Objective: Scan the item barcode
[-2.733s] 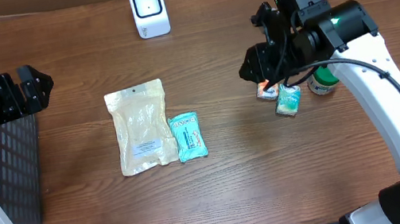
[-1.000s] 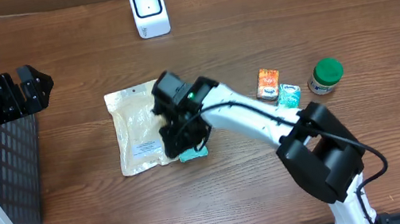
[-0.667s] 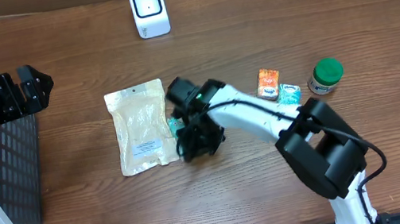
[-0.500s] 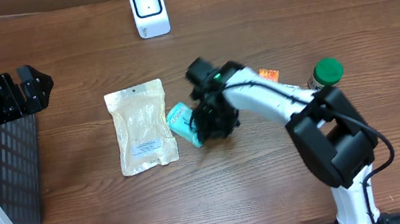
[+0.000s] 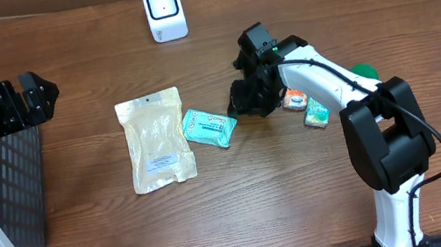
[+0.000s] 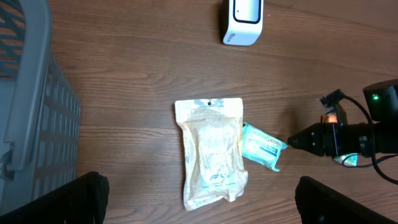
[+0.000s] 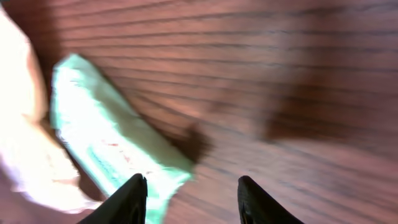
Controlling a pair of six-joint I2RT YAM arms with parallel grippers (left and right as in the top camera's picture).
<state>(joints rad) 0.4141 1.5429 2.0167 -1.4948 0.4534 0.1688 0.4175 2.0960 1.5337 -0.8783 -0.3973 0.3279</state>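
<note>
Presently the teal packet [image 5: 210, 128] is lying tilted on the table [image 5: 261, 210] just beside the tan pouch [image 5: 157, 141], well apart from the scanner [image 5: 164, 11] and apparently not yet scanned, with the right gripper [image 5: 238, 106] hovering nearby, fingers parted and empty, the left gripper [image 5: 43, 94] gaping wide, and the basket [image 5: 11, 174] showing no contents.

On the surface [image 5: 260, 206] are counted 1 scanner [image 5: 163, 10], 1 pouch [image 5: 157, 141], 2 teal packets [image 5: 210, 128] [image 5: 316, 113], 1 orange packet [image 5: 292, 100], 1 jar [image 5: 365, 72] and 1 basket [image 5: 8, 184].
</note>
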